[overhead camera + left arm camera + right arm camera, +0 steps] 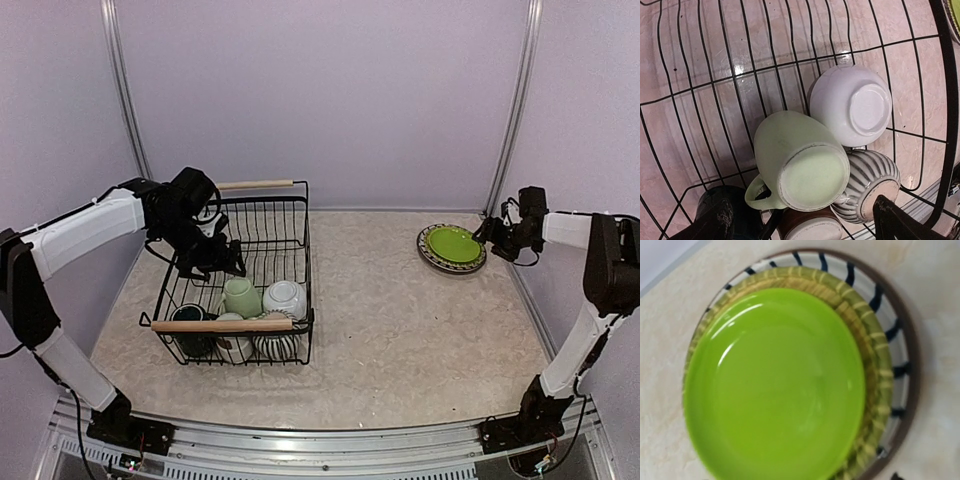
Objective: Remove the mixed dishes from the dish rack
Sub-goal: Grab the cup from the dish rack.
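Note:
The dish rack [296,228], a black wire basket with two wooden handles, stands on the left half of the table. Its near end holds a pale green mug [241,297] [800,165] bottom up, a white bowl [286,297] [852,105] upside down, a striped mug [277,346] [872,182], a dark teal mug [190,322] [710,212] and a small cup [810,229]. My left gripper [216,262] [805,225] hangs open inside the rack just above the mugs, touching none. At the right, the lime-green plate [453,244] [772,385] lies on a yellow-green patterned plate, which lies on the black-and-white striped plate [432,262] [890,325]. My right gripper [494,232] is open at their right rim, holding nothing.
The rack's near wooden handle [222,325] crosses above the mugs; the far handle [256,184] is behind my left arm. Lilac walls with metal posts [513,110] close the back and sides. A metal rail [320,440] runs along the near edge.

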